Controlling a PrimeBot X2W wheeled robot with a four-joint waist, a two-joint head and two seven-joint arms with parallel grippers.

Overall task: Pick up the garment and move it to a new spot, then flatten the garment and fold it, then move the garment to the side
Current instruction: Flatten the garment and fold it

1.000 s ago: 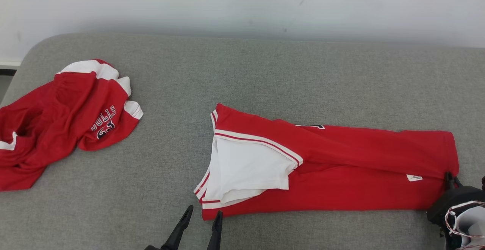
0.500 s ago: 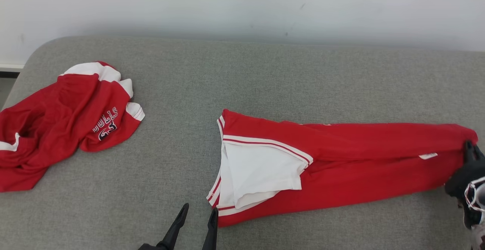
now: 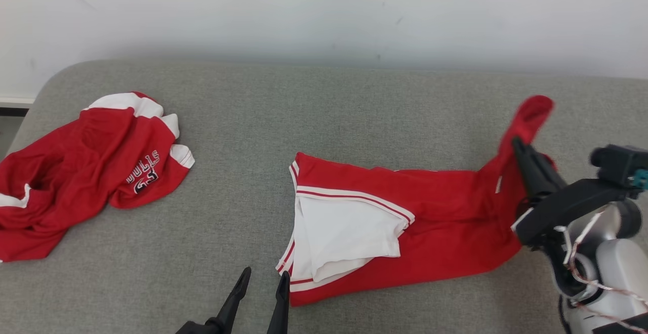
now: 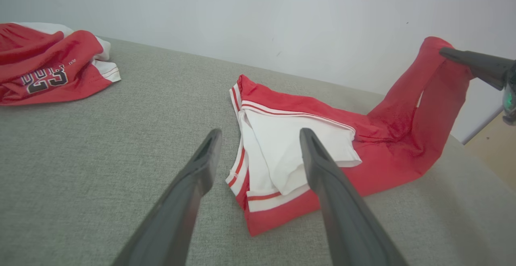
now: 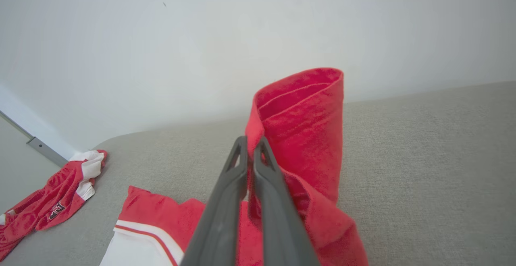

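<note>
The red jersey lies folded into a long strip across the middle and right of the grey padded surface, running left to right in front of the robot. Its left end rests flat, with a white sleeve edged in red and white stripes folded on top. Its right end is off the padding: the cloth rises in a steep, twisted column and curls over at the top into a loose roll, well above the rest of the garment.

The right claw has hold of that raised end. Its two dark fingers are pressed together with next to no gap, and a fold of red cloth is pinched between them just below the curled top. Seen along the fingers, the fabric comes out at the tips and rises past them. The pale forearm behind reaches in from the lower right.

The left claw sits low at the near edge, just beside the jersey's near left corner. Its fingers are spread wide and hold nothing. I cannot tell whether the finger nearer the jersey touches the striped hem.

Well apart on the far left, a crumpled jersey, also red and white, lies in a heap with BULLS and 23 showing. A white wall stands behind.
</note>
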